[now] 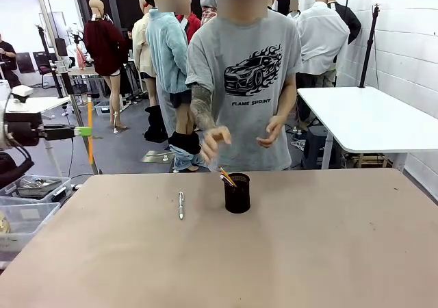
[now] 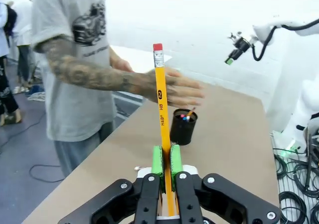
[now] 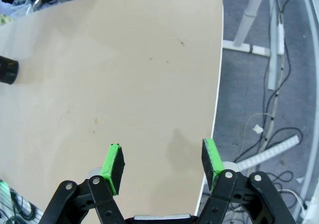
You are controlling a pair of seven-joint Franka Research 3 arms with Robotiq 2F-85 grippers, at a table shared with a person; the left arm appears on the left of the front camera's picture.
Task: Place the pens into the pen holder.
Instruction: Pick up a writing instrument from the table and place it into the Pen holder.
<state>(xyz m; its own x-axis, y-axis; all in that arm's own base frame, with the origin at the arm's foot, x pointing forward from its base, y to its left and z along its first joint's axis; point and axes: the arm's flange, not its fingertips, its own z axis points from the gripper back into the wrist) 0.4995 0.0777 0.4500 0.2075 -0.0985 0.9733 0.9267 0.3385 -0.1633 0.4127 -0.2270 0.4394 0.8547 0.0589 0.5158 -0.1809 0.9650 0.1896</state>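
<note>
My left gripper (image 2: 167, 157) is shut on a long yellow pencil (image 2: 160, 109) with a red eraser, held upright; it also shows at the far left, off the table, as left gripper (image 1: 83, 131) with the pencil (image 1: 89, 126). The black mesh pen holder (image 1: 237, 192) stands mid-table with an orange pencil (image 1: 227, 178) and other sticks in it. A silver-white pen (image 1: 181, 204) lies flat on the table left of the holder. The person's hand (image 1: 215, 140) hovers above the holder. My right gripper (image 3: 162, 157) stands open over the table's edge with nothing between its fingers.
The person stands at the far side of the beige table (image 1: 308, 253). Clear plastic bins (image 1: 27, 205) sit off the table's left side. A white table (image 1: 369, 116) stands at the back right. Cables lie on the floor (image 3: 269, 134) past the table edge.
</note>
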